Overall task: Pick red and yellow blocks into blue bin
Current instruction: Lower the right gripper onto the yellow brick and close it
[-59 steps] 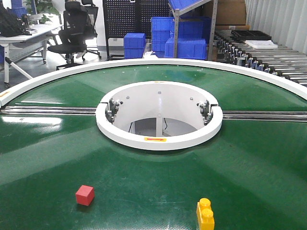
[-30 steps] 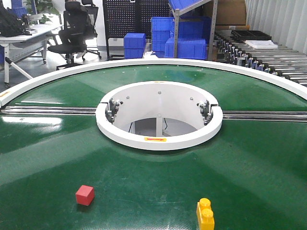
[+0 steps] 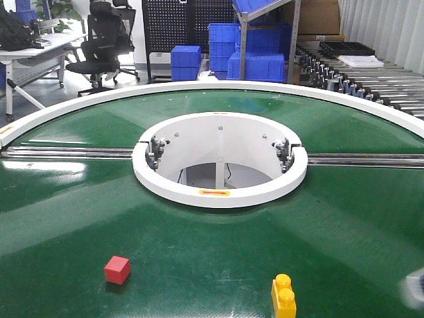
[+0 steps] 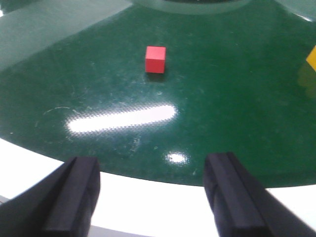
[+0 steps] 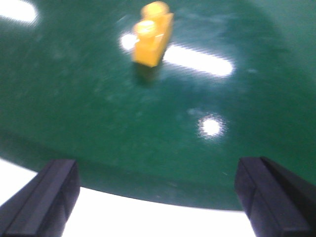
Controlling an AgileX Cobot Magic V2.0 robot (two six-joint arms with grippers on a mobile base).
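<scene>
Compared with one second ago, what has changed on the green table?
A blurred grey shape has entered at the front view's lower right edge; what it is cannot be told. The red cube and the yellow brick have not moved.

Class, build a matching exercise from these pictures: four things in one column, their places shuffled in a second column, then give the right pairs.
Things
1. red cube
2. yellow brick
3. white ring
4. black office chair

Places
a. middle of the green table
b. background, beyond the table
c. near side, left
d. near side, right, at the front view's bottom edge

Pairs: 1-c, 2-d, 3-a, 4-b
</scene>
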